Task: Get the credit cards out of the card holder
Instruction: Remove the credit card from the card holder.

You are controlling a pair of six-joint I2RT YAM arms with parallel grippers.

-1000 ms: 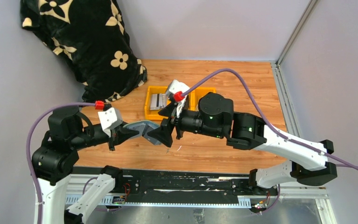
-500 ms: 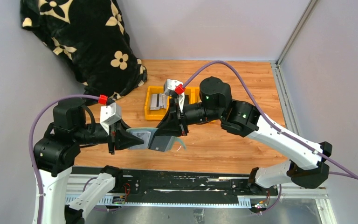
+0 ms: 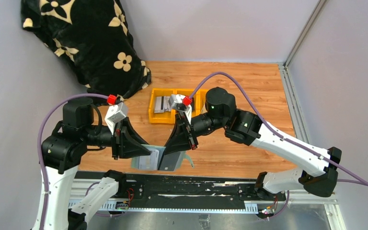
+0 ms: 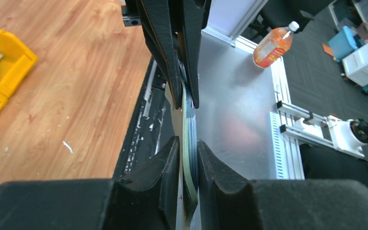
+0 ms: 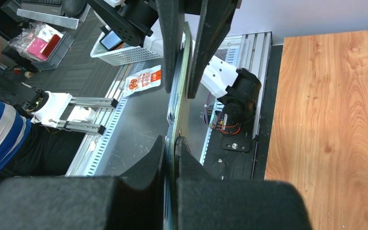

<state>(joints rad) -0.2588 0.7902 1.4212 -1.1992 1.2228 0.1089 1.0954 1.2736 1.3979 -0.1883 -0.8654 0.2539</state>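
The card holder [image 3: 149,162] is held spread open above the near edge of the surface [image 3: 230,81], its long axis running left to right. The left tool [image 3: 143,152] is clamped on its left half and the right tool [image 3: 171,153] on its right half.

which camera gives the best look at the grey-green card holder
Top external: the small grey-green leather-like bifold card holder is held spread open between the left hand and right hand, its flat face visible. Both wrist views catch only its thin edge pinched between their own fingers.
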